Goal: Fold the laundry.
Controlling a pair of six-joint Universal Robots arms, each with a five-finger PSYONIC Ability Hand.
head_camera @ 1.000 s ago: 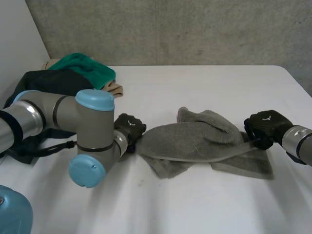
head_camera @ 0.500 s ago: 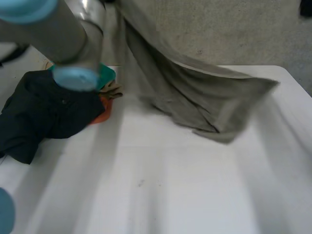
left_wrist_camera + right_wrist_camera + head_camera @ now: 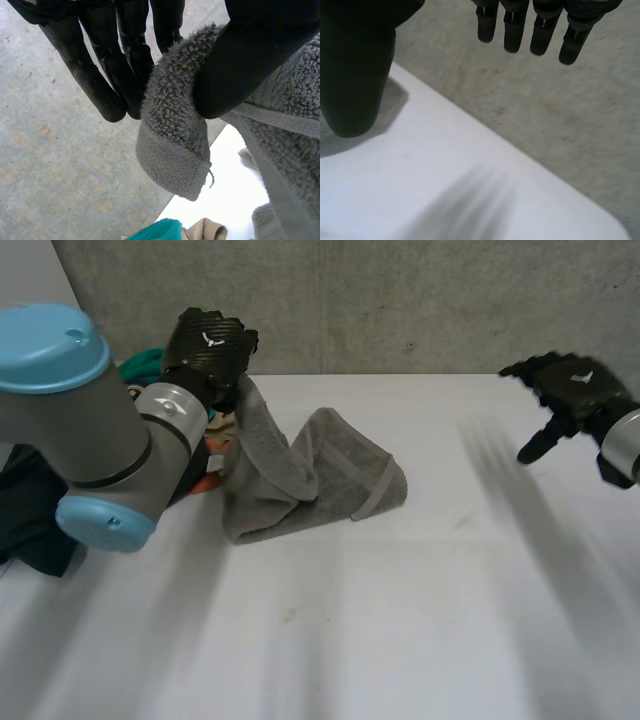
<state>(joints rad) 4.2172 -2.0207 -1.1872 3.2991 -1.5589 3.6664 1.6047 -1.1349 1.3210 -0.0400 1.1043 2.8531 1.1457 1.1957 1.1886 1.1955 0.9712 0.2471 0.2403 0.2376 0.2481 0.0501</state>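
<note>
A grey towel (image 3: pixel 300 480) hangs from my left hand (image 3: pixel 208 348) at the back left of the table, its lower part crumpled on the white surface. In the left wrist view the thumb (image 3: pixel 250 65) pinches a hemmed corner of the towel (image 3: pixel 172 145) against the fingers (image 3: pixel 115 65). My right hand (image 3: pixel 565 390) is raised at the far right, apart from the towel. Its fingers (image 3: pixel 535 30) and thumb (image 3: pixel 355 70) are spread with nothing between them.
A pile of laundry lies at the back left behind my left arm: a green cloth (image 3: pixel 140 368), a dark garment (image 3: pixel 25 510), and orange and tan pieces (image 3: pixel 205 475). A grey concrete wall (image 3: pixel 400 300) stands behind the table (image 3: pixel 400 620).
The towel was lifted high by both hands. My right hand has since let go and opened; the towel has dropped to the left, hanging from my left hand alone.
</note>
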